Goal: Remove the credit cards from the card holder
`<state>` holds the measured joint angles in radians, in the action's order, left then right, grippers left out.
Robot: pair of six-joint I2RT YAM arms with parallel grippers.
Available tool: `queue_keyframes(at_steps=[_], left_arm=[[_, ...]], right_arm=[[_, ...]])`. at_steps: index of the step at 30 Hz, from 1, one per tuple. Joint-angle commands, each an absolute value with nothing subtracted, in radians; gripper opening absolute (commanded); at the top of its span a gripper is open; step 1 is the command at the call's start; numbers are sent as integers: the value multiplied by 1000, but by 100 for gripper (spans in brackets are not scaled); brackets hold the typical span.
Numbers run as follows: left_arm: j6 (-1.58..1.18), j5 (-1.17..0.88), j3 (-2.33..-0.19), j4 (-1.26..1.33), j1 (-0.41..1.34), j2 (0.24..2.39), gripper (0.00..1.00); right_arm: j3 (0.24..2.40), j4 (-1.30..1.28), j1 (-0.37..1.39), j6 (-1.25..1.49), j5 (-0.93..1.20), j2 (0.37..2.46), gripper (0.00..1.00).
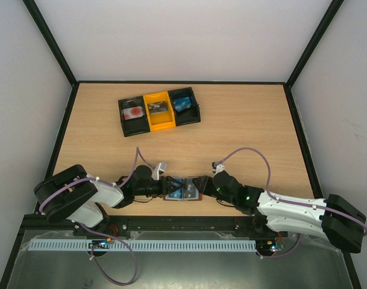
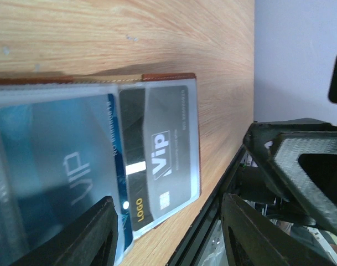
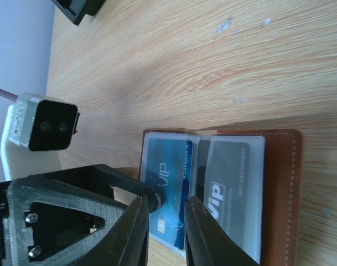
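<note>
Right fingers (image 3: 204, 238) are nearly together, a thin gap left, and the edge of the blue card (image 3: 168, 166) shows in that gap; cannot tell if they actually grip it or just sit over it. Left fingers (image 2: 88, 235) are spread wide. One tip is at the holder (image 3: 281, 194) on its blue-card side, apparently touching, and looks like a pin-down rather than a grasp. The holder lies open and flat on the worktop (image 3: 212, 66), leather down. Both cards are inside under clear sleeves, the dark card (image 3: 229, 183) just beside the blue one and overlapping it slightly. The tray (image 1: 159, 111) is well beyond the holder and not involved.

Risks:
- The pinch may catch the sleeve along with the card, so a pull would drag the whole holder instead of sliding the card out.
- The left contact is only one fingertip over the blue card, so it could slip off and leave nothing holding the holder down.
- The worktop's near edge is close to the holder, so a dragged holder could go over it.
- The two sets of fingers come close together over the holder from opposite sides, so a bump is likely if either shifts.
- The slick sleeve could make the grip slide off the card.
</note>
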<state>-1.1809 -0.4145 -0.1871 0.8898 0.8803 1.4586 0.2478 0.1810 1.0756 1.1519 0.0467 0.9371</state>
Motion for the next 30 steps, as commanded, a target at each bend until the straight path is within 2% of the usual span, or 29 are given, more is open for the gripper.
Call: queue_keyframes(at_steps=[1,8,15,24,30], left_arm=[[-1165,-407,-163,945,873,1481,53],[-1166,-398,-154,954,873,1507,53],[-1152,-370,-155,905,874,1494,53],[-1131,-344,-184,836,875,1477,49],[-1112,-294,-230,781,886,1484,44]], right_arm=[[275,245,1081,1149,83,980,19],[287,266,1081,1137,136,1118,19],[264,142,1081,1145,37,1232,16],[243,114,1081,1143,-17,1193,16],[193,240,1082,1153,25,1234,15]])
